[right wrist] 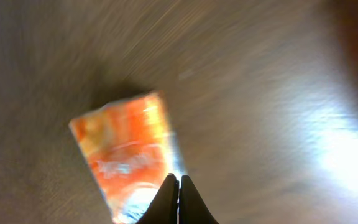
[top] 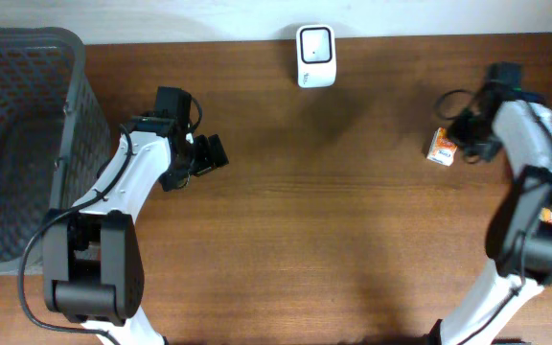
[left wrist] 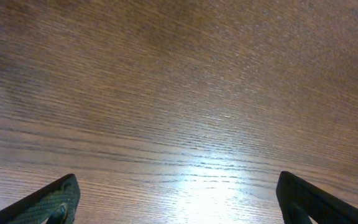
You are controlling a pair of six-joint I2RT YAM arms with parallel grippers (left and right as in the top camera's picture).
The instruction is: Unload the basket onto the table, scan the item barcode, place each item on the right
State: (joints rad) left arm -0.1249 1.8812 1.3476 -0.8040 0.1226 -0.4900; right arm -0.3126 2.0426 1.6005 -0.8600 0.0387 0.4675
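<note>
Wooden table [top: 353,211]; right gripper [right wrist: 178,178] is closed and empty above an orange packet, likely to lift it toward the scanner [top: 314,43]. Left gripper [left wrist: 176,186] hangs spread wide, empty.

The counter [top: 333,220] is brown with fine wood grain. The basket [top: 75,86] at upper left is grey with a lattice pattern. The scanner [top: 315,55] at top centre is white with a dark window. The packet [top: 441,147] at right is orange with white markings.
</note>
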